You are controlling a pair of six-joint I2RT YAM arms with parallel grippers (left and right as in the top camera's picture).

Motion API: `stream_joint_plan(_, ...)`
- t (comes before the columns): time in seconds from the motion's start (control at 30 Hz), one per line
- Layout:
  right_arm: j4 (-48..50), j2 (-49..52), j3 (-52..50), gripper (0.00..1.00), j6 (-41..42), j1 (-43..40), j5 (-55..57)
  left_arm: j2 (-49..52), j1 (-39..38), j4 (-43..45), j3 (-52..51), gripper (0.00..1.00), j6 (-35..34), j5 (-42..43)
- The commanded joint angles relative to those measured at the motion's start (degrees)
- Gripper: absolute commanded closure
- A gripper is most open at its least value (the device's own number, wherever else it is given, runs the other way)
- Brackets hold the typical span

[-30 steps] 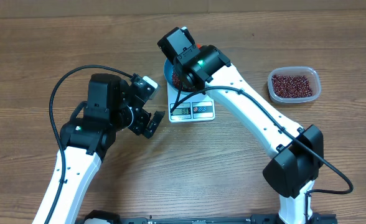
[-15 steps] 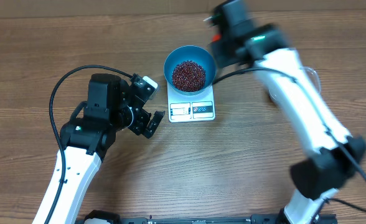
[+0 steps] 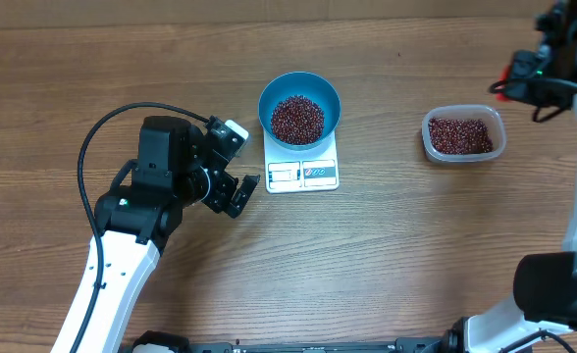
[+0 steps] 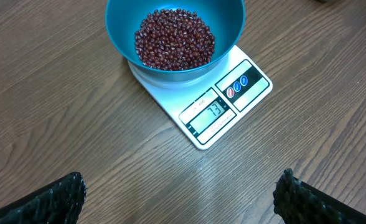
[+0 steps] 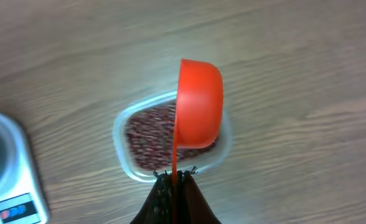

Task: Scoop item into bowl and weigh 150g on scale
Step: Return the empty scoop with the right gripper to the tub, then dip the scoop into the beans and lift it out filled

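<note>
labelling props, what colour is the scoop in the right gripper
Bright orange-red; the scoop shows best in the right wrist view.

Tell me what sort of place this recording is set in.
Probably a robotics test bench staged for kitchen-style weighing: a wood-grain table, two white-and-black robot arms, and a small white kitchen scale carrying a teal-blue plastic bowl of dark red-brown beans.

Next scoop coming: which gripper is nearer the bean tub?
Right. The right gripper holds the scoop just by the tub; the left gripper sits far off, beside the scale.
</note>
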Motion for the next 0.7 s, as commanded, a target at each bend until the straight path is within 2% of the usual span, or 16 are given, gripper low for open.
stream_joint_plan(0.0, 0.7, 1.9, -3.8, 0.96, -3.0, -1.3, -2.1, 0.4, 0.2, 0.1, 0.9, 0.01, -0.6, -0.4)
stream_joint_plan(0.33, 9.4, 3.4, -15.4, 0.96, -4.0, -1.6, -3.1, 0.4, 0.2, 0.1, 0.9, 0.00, -0.6, -0.4)
stream_joint_plan(0.67, 15.6, 4.2, -22.2, 0.96, -4.0, -1.6, -7.2, 0.4, 0.2, 0.1, 0.9, 0.00, -0.6, -0.4)
